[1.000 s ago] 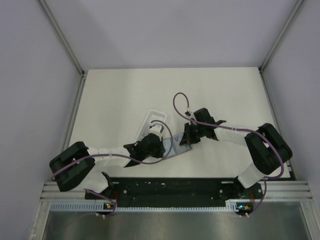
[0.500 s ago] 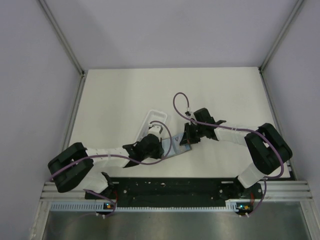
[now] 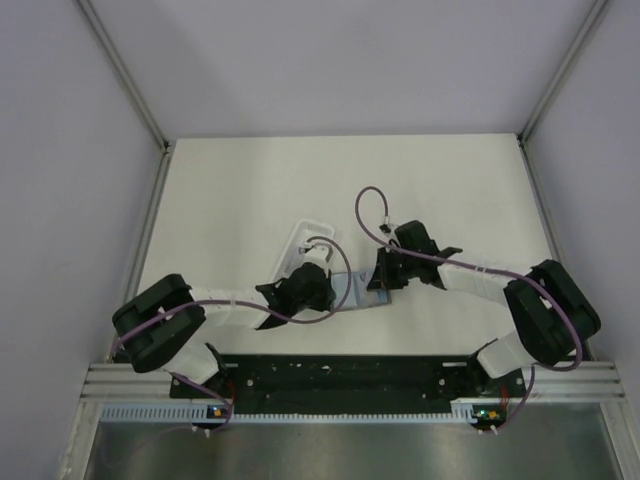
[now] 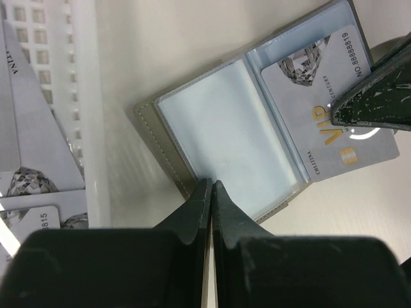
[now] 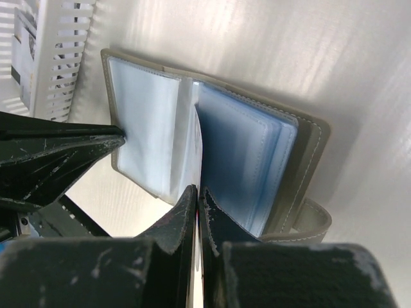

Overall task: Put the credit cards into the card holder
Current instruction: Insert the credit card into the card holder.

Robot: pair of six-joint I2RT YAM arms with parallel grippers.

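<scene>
Your card holder (image 3: 360,293) lies open on the surface (image 3: 250,200), between your 2 arms and just beside the white tray (image 3: 305,232). Your left gripper (image 4: 210,185) has its jaws pressed together, the tips touching the edge of the holder's pale blue pocket on the tray side. Your right gripper (image 5: 196,189) has its jaws clenched on a VIP credit card (image 4: 321,122). That card is tilted up over the other pocket with 1 corner past the holder's edge; whether it is inside the sleeve you cannot tell. In the right wrist view the inner sleeves stand fanned. More credit cards (image 4: 32,128) lie in the tray
</scene>
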